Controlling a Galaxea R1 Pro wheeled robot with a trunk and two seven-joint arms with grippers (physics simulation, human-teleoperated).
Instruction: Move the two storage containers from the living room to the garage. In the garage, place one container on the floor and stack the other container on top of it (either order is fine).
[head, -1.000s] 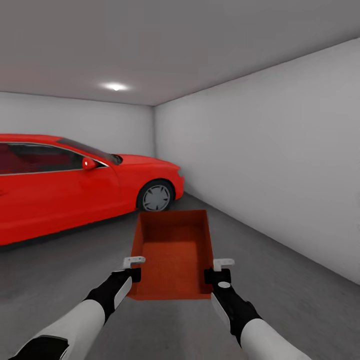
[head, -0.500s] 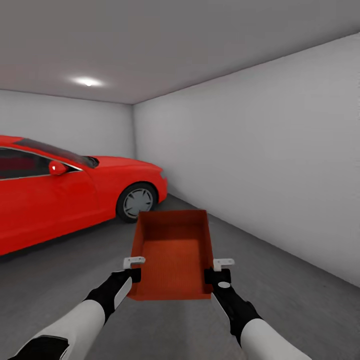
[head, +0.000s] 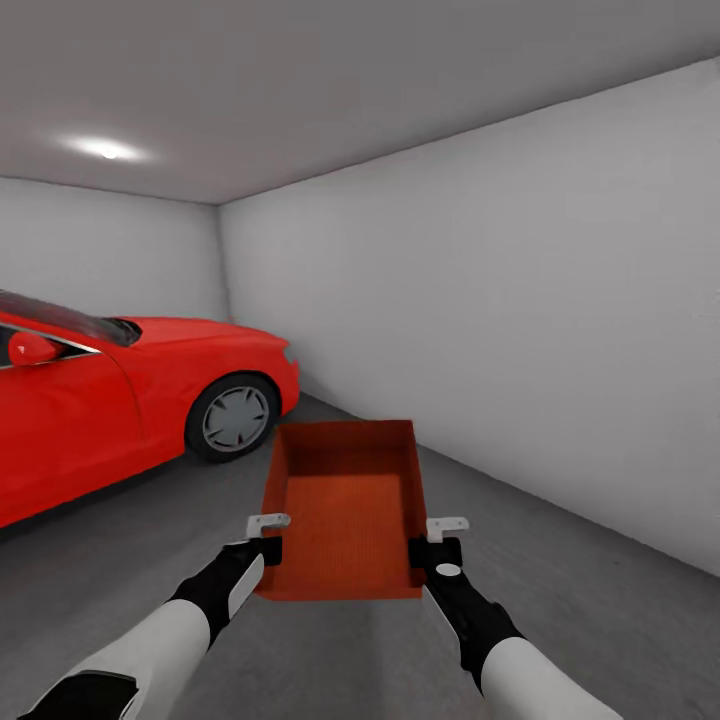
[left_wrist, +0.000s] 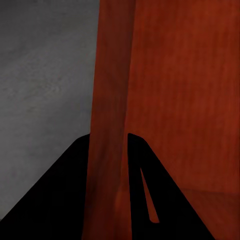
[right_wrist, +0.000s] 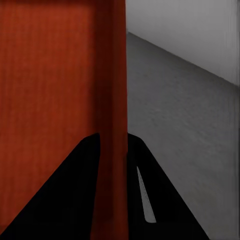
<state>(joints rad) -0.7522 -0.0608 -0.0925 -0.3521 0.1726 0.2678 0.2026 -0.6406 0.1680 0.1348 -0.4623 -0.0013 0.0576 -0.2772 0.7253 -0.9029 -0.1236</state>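
One red-orange open-top storage container (head: 345, 505) hangs in front of me above the dark grey concrete floor (head: 560, 560) of the garage. My left gripper (head: 268, 548) is shut on its left wall and my right gripper (head: 434, 552) is shut on its right wall. In the left wrist view the black fingers (left_wrist: 145, 190) straddle the container wall (left_wrist: 107, 125). In the right wrist view the fingers (right_wrist: 82, 190) clamp the other wall (right_wrist: 112, 100). The container is empty.
A glossy red car (head: 120, 390) stands at the left with its front wheel (head: 232, 418) near the far corner. A plain white wall (head: 520, 330) runs along the right. Bare concrete lies between car and wall.
The whole view has swung to the right: the car, ceiling light and far corner slid left. The container and both grippers keep the same place in the picture.
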